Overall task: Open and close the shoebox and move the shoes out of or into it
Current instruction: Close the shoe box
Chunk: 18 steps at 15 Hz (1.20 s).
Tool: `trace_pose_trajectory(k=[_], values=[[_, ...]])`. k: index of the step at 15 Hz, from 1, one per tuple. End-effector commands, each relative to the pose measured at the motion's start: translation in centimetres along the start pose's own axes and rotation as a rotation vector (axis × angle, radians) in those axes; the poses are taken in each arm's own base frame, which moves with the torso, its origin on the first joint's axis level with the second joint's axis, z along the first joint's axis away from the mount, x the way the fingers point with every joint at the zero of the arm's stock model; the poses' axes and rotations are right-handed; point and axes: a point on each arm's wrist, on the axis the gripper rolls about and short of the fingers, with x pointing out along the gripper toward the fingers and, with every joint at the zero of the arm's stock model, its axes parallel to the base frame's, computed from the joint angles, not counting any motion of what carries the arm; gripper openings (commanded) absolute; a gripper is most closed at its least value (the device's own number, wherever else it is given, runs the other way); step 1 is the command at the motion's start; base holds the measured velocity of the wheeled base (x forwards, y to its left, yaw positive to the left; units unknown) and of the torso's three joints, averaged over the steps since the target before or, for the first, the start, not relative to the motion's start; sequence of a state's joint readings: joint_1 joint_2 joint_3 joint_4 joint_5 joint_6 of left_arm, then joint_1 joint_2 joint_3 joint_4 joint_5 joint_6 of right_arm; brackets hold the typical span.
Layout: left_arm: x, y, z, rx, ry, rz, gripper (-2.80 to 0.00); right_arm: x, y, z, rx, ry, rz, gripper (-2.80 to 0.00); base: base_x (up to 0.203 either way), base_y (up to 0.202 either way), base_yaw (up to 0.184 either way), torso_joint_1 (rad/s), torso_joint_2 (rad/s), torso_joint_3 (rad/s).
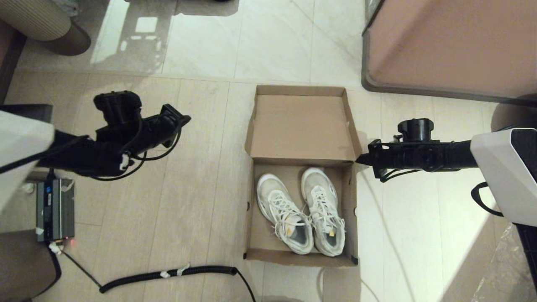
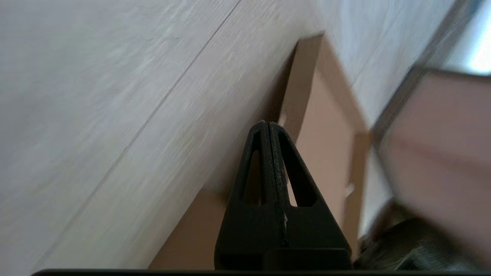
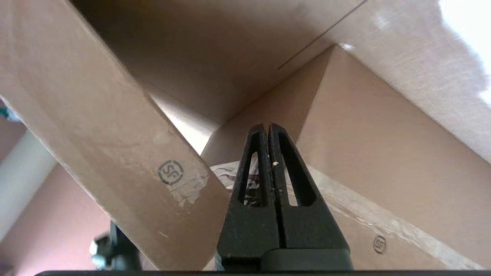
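The brown cardboard shoebox (image 1: 256, 197) sits open on the floor in the head view, its flap lid (image 1: 302, 126) tilted back away from me. Both white sneakers (image 1: 302, 212) lie side by side inside, toes toward the lid. My right gripper (image 1: 361, 159) is shut, its tip at the box's right side where lid and wall meet; its wrist view shows the lid edge (image 3: 115, 126) and box wall (image 3: 383, 153) close ahead of the gripper (image 3: 267, 125). My left gripper (image 1: 182, 119) is shut and hangs well left of the box; in its wrist view the gripper (image 2: 266, 123) faces the lid (image 2: 326, 153).
A large pinkish-brown cabinet (image 1: 453, 46) stands at the back right. A grey electronics unit (image 1: 54, 209) and a black corrugated cable (image 1: 168, 274) lie on the floor at the left and front. A round ribbed seat (image 1: 42, 23) is at the back left.
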<state>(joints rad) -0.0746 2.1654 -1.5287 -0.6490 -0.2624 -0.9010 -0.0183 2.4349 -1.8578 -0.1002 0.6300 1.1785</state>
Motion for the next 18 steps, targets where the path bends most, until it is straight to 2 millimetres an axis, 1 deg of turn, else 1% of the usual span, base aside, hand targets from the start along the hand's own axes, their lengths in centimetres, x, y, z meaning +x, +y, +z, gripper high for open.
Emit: trace_pose_trajectory(k=[1,2,3,5,6,8,9,11,14,16,18], values=[[4.4,3.3,-1.6,-0.134,0.016,-0.024,-2.8,-0.5,0.5,0.4,-0.001,-0.01,0.014,-2.8,0.0,0.0,0.0,0.0,0.0,0.0],[5.4,3.5,-1.6,-0.193,0.02,-0.069,-2.8,-0.7,0.4,0.7,0.001,-0.015,0.013,-2.8,0.0,0.0,0.0,0.0,0.0,0.0],[6.3,4.1,-2.0,-0.226,0.059,-0.11,-2.8,-0.8,0.4,0.8,0.002,-0.019,0.013,-2.8,0.0,0.0,0.0,0.0,0.0,0.0],[7.1,5.3,-3.5,-0.233,0.195,-0.22,-2.8,-0.9,0.6,1.1,0.001,-0.029,0.021,-2.8,0.0,0.0,0.0,0.0,0.0,0.0],[7.5,5.9,-4.5,-0.221,0.23,-0.25,-2.8,-1.0,0.7,1.3,-0.001,-0.035,0.025,-2.8,0.0,0.0,0.0,0.0,0.0,0.0],[8.4,6.7,-7.3,-0.176,0.28,-0.261,-2.8,-1.1,0.7,1.4,-0.002,-0.041,0.025,-2.8,0.0,0.0,0.0,0.0,0.0,0.0],[8.8,6.9,-8.9,-0.165,0.307,-0.263,-2.8,-1.1,0.7,1.4,0.004,-0.038,0.018,-2.8,0.0,0.0,0.0,0.0,0.0,0.0],[9.3,6.8,-10.8,-0.167,0.343,-0.27,-2.8,-1.2,0.5,1.3,0.018,-0.032,0.0,-2.8,0.0,0.0,0.0,0.0,0.0,0.0],[10.0,6.9,-12.2,-0.162,0.349,-0.288,-2.8,-1.2,0.5,1.2,0.022,-0.037,-0.008,-2.8,0.0,0.0,0.0,0.0,0.0,0.0],[10.1,7.0,-12.7,-0.165,0.36,-0.287,-2.8,-1.1,0.3,1.1,0.036,-0.043,-0.034,-2.8,0.0,0.0,0.0,0.0,0.0,0.0],[10.3,7.1,-13.8,-0.163,0.371,-0.299,-2.8,-1.0,0.1,0.8,0.04,-0.036,-0.043,-2.8,0.0,0.0,0.0,0.0,0.0,0.0]])
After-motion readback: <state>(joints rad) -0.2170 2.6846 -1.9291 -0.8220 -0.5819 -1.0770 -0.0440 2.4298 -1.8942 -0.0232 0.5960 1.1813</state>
